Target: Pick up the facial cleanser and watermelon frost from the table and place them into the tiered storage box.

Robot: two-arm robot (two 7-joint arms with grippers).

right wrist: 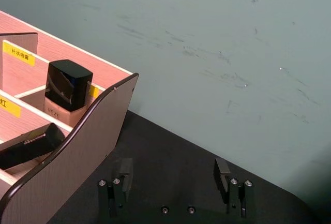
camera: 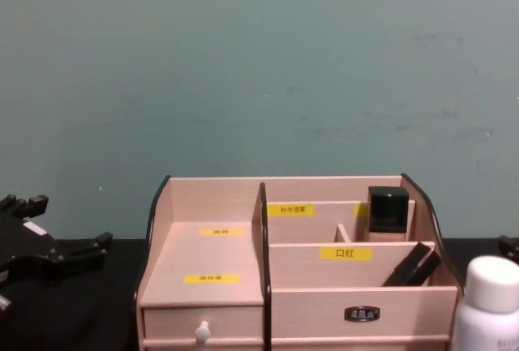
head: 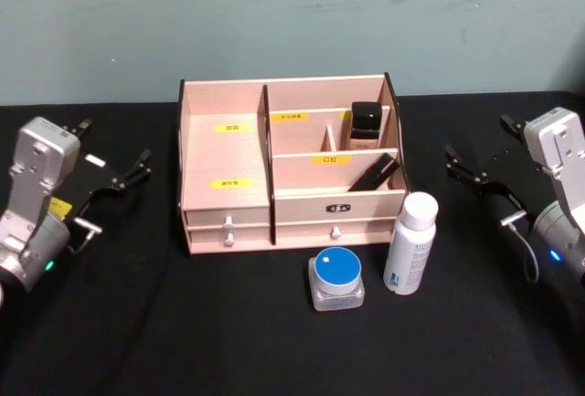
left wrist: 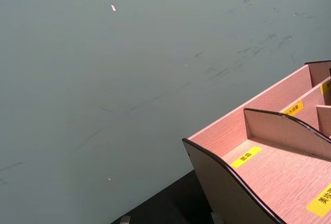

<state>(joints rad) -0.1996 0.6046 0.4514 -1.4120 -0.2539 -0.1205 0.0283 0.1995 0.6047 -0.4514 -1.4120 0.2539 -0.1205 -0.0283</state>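
Before grasping anything, stage: start.
Left gripper (head: 116,143): left of box (head: 224,94), jaws wide, empty.
Right gripper (head: 475,137): right of box, jaws wide, empty.
Bottle (head: 410,245), jar (head: 336,277): on table (head: 183,332) before box, unobstructed for reaching.

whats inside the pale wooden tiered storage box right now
In the pale wooden tiered storage box, a black-capped square bottle stands back right and a slim black tube leans in the compartment before it. The left tiers show bare wood. The shut drawers hide their contents.
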